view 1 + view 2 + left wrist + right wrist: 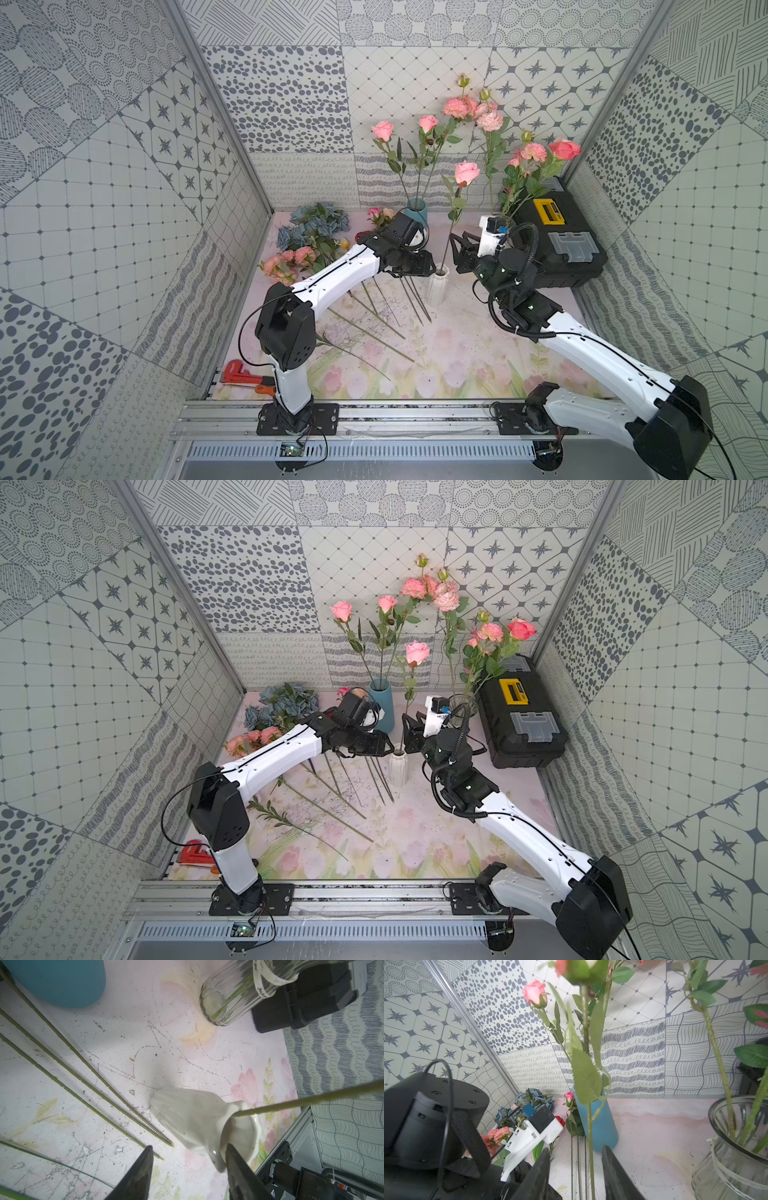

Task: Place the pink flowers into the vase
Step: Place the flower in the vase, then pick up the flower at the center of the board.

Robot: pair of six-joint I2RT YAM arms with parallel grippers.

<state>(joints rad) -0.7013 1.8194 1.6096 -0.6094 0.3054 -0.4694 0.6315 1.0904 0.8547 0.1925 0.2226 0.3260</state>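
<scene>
Right claw (576, 1148) has jaws apart w/ the pink rose (466, 172) stem between them, rose standing in white vase (437, 289) mid surface (457, 353), left claw (188, 1146) also apart at vase rim, other pink flowers (286, 262) lying back-left by blue hydrangeas (316, 226).

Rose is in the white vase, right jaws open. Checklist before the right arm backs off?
1. The pink rose's green stem sits in the mouth of the white ribbed ceramic vase: ok.
2. right gripper jaws apart, stem between them untouched: ok.
3. Vase upright in both top views: ok.
4. left gripper open at the vase rim, contact: cannot tell.
5. All pink flowers placed: not ok, a salmon-pink bunch lies on the floral mat beside the dusty-blue hydrangeas.
</scene>
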